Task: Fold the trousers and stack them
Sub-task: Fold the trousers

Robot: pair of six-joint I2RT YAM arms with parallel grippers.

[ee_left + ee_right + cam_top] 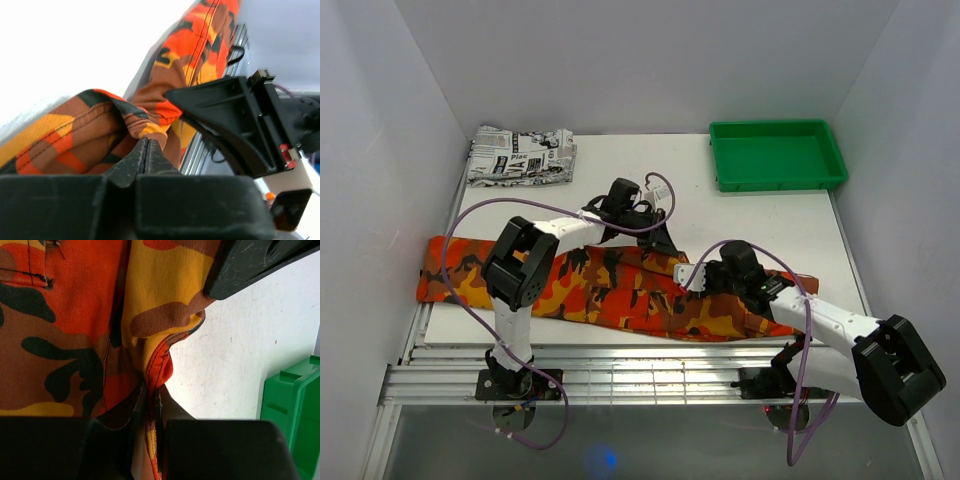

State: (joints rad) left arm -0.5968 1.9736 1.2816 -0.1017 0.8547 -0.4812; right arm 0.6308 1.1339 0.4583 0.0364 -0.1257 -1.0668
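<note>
Along the table's near edge, I have both arms gripping the camouflage trousers [620, 290].

The trousers lie stretched lengthwise across the white table [620, 185], nearly from side to side. At their far edge near the middle, the left gripper [146, 143] is clamped on a bunched fold, and just beside it the right gripper [152, 390] pinches an orange seam. A folded newspaper-print garment [520, 156] sits at the far left, a green tray [777, 156] at the far right.

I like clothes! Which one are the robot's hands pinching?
The orange camouflage trousers, spread out long across the front; the folded newspaper-print garment sits untouched at the far left.
</note>
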